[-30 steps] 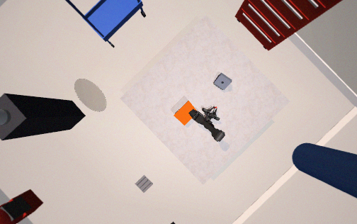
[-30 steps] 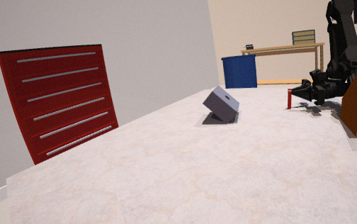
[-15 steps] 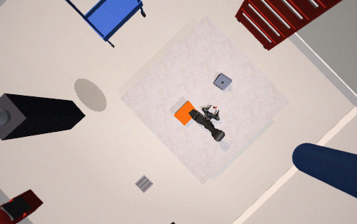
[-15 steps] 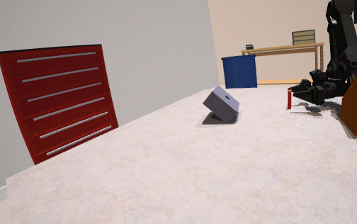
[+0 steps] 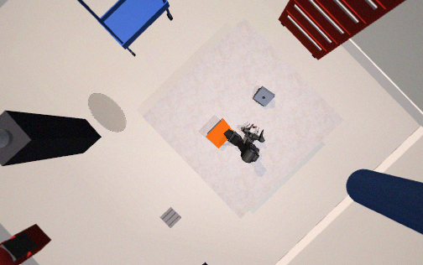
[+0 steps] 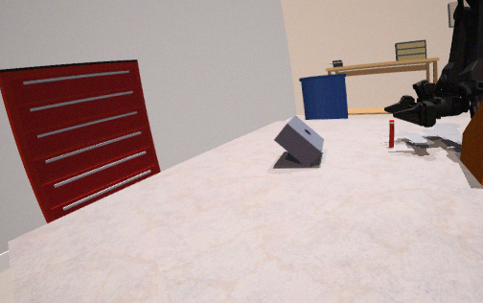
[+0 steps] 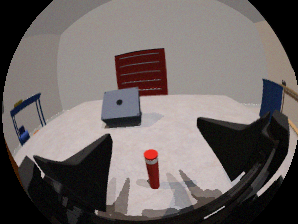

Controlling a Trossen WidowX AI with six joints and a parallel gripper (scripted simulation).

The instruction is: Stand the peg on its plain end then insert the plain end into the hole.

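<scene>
The red peg [image 5: 255,127] [image 6: 391,134] [image 7: 153,170] is seen standing upright on the tabletop [image 5: 243,63] [image 6: 240,216] [image 7: 75,125], its white band near the upper end. The jaws [image 5: 254,129] [image 6: 389,109] are spread wide, and nothing is held. In the wrist view the peg is framed between the two fingers, lower than their tips and touched by neither; in the exterior view the fingertips are seen above the level of its top. The sloped panel [image 5: 263,96] [image 6: 301,140] [image 7: 121,106] is set well apart from the peg, its hole left unfilled. Bare surface is seen between peg and panel, and the tabletop's edges are seen well away from both.
</scene>
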